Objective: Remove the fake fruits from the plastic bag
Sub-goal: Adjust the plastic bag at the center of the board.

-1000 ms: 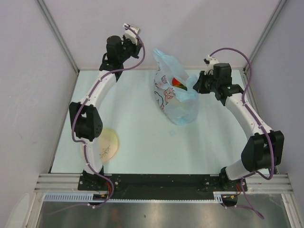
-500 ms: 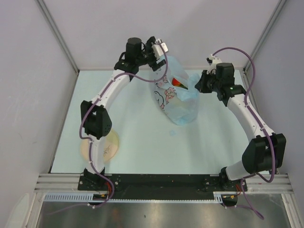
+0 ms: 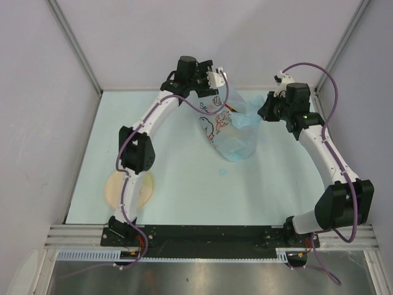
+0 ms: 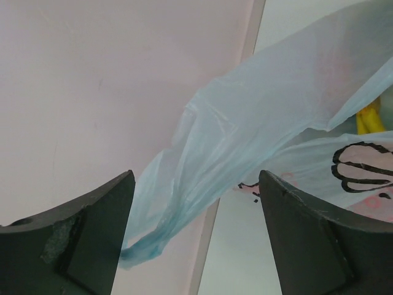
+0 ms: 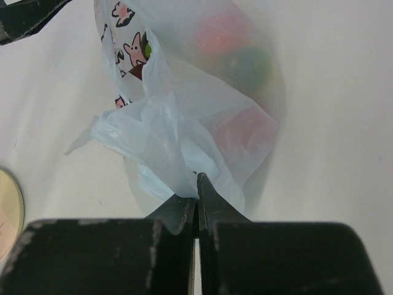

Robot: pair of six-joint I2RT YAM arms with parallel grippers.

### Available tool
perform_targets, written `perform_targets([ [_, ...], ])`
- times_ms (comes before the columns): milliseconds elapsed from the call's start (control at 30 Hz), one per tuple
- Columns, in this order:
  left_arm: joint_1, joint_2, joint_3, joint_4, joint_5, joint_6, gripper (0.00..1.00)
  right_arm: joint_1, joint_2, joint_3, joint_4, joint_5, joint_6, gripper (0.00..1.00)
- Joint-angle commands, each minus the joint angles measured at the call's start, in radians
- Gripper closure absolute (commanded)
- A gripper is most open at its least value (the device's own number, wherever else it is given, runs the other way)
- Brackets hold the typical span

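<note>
1. Over the last second the left arm has swung from the back-left corner of the desk [image 3: 178,172] to the plastic bag [image 3: 228,136], and the left gripper [image 3: 216,83] has gone from closed to wide open.
2. In the left wrist view a twisted blue strip of the plastic bag [image 4: 245,141] hangs across the gap of the left gripper [image 4: 195,184]. Neither finger is pinching it yet.
3. The right gripper [image 5: 196,184] remains closed on a bunched fold of the plastic bag [image 5: 184,123] at its right side.
4. Judgement: with one side held, the left gripper looks set to take the other side and spread the mouth.
5. The bag sits far-centre on the desk, well apart from the plate [image 3: 109,187]. Its long axis runs far to near, angled slightly right, with the mouth raised towards the back wall and the closed bottom on the desk.
6. The fake fruits [image 5: 245,67] are all still inside, bunched towards the bottom. A yellow one [image 4: 368,120] shows through the opening.
</note>
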Motion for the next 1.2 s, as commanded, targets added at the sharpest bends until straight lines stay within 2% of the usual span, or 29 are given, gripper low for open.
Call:
perform_targets([
  [0,0.004,-0.03,-0.007,0.043,-0.077,0.053,0.17,-0.005,-0.02,-0.006,0.023,-0.003,-0.007,1.0],
  [33,0.004,-0.018,0.007,0.045,-0.122,0.059,0.26,-0.006,-0.017,-0.005,0.026,-0.007,-0.005,1.0],
  [100,0.004,0.01,0.044,0.04,-0.16,0.07,0.37,-0.006,-0.014,-0.005,0.031,-0.007,-0.005,1.0],
  [133,0.005,0.011,0.044,0.048,-0.179,0.076,0.5,-0.006,-0.014,-0.005,0.032,-0.004,-0.007,1.0],
  [200,0.01,0.007,0.032,0.063,-0.21,0.077,0.69,-0.006,-0.012,-0.005,0.04,0.001,-0.01,1.0],
  [233,0.014,-0.005,0.026,0.079,-0.219,0.059,0.94,-0.006,-0.011,-0.003,0.048,0.001,-0.01,1.0],
  [267,0.017,-0.013,0.011,0.1,-0.233,0.036,1.0,-0.008,-0.008,0.003,0.058,0.004,-0.019,1.0],
  [333,0.036,-0.033,0.017,0.154,-0.227,-0.066,1.0,-0.006,0.032,0.03,0.101,0.019,-0.039,1.0],
  [433,0.059,-0.015,0.131,0.148,-0.21,-0.201,1.0,-0.008,0.164,0.18,0.146,0.042,-0.076,1.0],
  [500,0.069,-0.018,0.205,0.164,-0.201,-0.272,1.0,-0.009,0.292,0.375,0.152,0.05,-0.077,1.0],
  [667,0.08,-0.11,0.196,0.344,-0.198,-0.426,1.0,-0.006,0.514,0.873,0.164,0.084,-0.062,1.0],
  [767,0.08,-0.185,0.193,0.369,-0.186,-0.534,1.0,-0.005,0.528,0.935,0.193,0.098,-0.066,1.0],
  [867,0.079,-0.301,0.114,0.358,-0.184,-0.637,1.0,-0.003,0.431,0.835,0.199,0.099,-0.088,1.0],
  [900,0.079,-0.335,0.077,0.349,-0.181,-0.689,1.0,-0.006,0.396,0.714,0.204,0.098,-0.103,1.0],
  [1000,0.077,-0.494,-0.121,0.295,-0.129,-0.784,1.0,-0.009,0.246,0.514,0.212,0.096,-0.134,1.0],
  [1033,0.076,-0.53,-0.229,0.275,-0.1,-0.809,1.0,-0.015,0.208,0.369,0.216,0.098,-0.145,1.0],
  [1100,0.067,-0.638,-0.339,0.193,-0.056,-0.869,1.0,-0.02,0.094,0.243,0.227,0.105,-0.149,1.0],
  [1167,0.053,-0.721,-0.553,0.156,-0.011,-0.895,1.0,-0.025,0.034,0.095,0.183,0.116,-0.149,1.0],
])
